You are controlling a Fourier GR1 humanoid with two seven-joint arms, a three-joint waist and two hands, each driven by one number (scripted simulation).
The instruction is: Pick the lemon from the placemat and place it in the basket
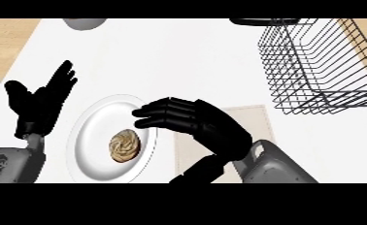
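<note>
The right robot hand (175,117) hangs with curled fingers over the left edge of the beige placemat (251,122), just beside the white plate (93,127) that carries a swirled brown pastry (124,145), and I judge that it is at the lemon, although the lemon itself is hidden and I cannot tell if it is held. The left robot hand (39,100) rests released at the left of the tabletop (172,59), fingers up. The wire basket (315,66) at the far right shows no lemon inside, so the carrying and placing are not yet done.
</note>
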